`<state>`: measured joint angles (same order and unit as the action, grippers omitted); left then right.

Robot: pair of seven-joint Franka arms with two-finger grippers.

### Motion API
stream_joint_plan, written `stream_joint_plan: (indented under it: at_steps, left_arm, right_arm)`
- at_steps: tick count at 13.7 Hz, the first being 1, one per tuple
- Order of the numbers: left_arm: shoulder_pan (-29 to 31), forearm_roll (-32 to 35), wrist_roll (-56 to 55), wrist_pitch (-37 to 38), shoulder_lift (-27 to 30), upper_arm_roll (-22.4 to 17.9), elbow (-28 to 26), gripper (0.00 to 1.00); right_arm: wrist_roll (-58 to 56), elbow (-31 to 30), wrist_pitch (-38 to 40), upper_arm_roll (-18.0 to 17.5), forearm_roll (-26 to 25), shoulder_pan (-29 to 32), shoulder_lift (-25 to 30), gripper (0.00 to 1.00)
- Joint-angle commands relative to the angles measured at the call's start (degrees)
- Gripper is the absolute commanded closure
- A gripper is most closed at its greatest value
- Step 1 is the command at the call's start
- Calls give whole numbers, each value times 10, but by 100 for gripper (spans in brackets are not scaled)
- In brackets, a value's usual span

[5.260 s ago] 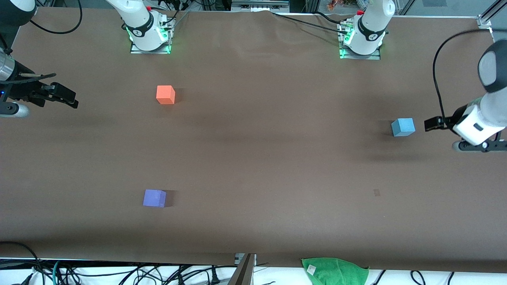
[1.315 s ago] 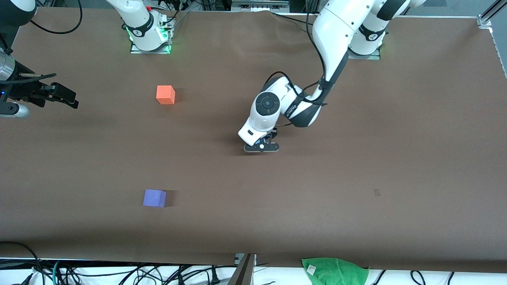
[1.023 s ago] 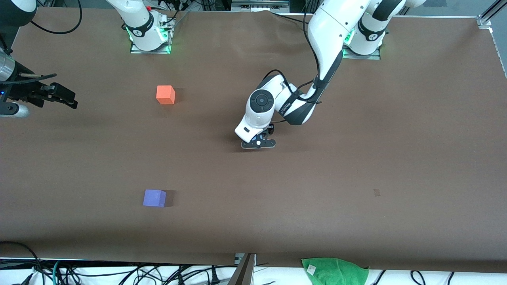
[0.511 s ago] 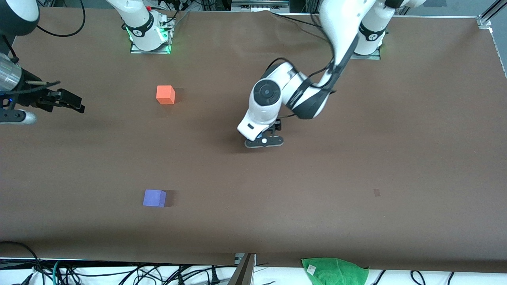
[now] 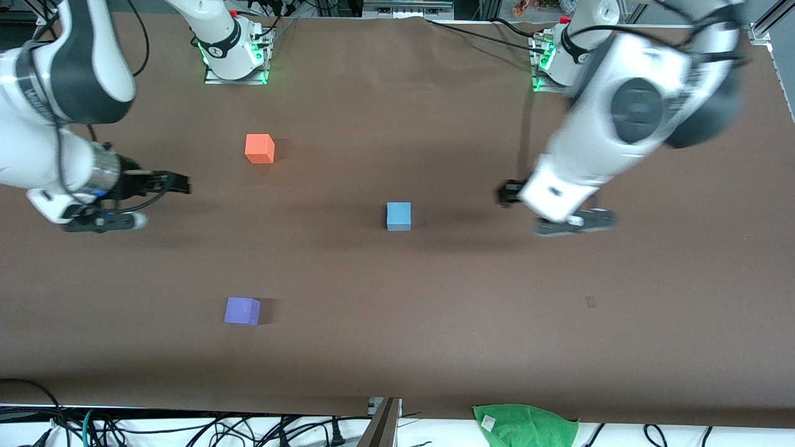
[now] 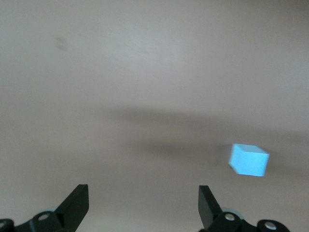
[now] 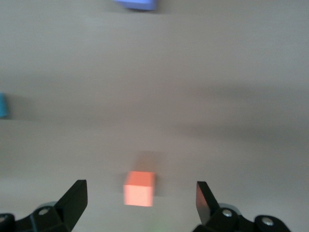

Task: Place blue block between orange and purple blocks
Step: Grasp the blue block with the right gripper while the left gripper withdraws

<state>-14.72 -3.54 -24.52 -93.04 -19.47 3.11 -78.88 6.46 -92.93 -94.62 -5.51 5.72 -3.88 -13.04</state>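
The blue block [image 5: 399,216] stands alone on the brown table, mid-table, held by nothing. The orange block [image 5: 259,148] and the purple block [image 5: 242,310] lie toward the right arm's end from it, the orange one farther from the front camera and the purple one nearer. My left gripper [image 5: 506,194] is open and empty, up over the table toward the left arm's end from the blue block [image 6: 248,159]. My right gripper [image 5: 177,183] is open and empty, at the right arm's end. Its wrist view shows the orange block [image 7: 139,188] just ahead of the jaws and the purple block [image 7: 136,4].
A green cloth [image 5: 525,423] lies at the table's edge nearest the front camera. The arm bases [image 5: 235,56] [image 5: 565,62] stand along the edge farthest from it. A small dark mark [image 5: 590,302] is on the tabletop.
The left gripper carried the blue block to mid-table, let it go and pulled away toward the left arm's end. The right arm has swung in toward the orange block.
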Motion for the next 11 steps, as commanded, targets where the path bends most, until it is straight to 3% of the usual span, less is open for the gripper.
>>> stream_joint_plan:
  at_steps: [1, 4, 7, 9, 11]
  left_arm:
    - [70, 5, 103, 47, 42, 3, -14, 0]
    - [101, 46, 153, 87, 80, -1, -14, 0]
    - [123, 42, 178, 89, 85, -2, -14, 0]
    - [132, 46, 187, 90, 85, -3, -14, 0]
    - [139, 45, 188, 90, 84, 2, -12, 0]
  right_arm:
    - [92, 6, -25, -11, 21, -62, -5, 1]
    - [225, 6, -97, -11, 21, -152, -47, 1]
    - [359, 7, -218, -11, 18, -245, -117, 1]
    - [430, 41, -292, -9, 12, -285, -179, 1]
    - [449, 78, -306, -8, 3, -308, -224, 1]
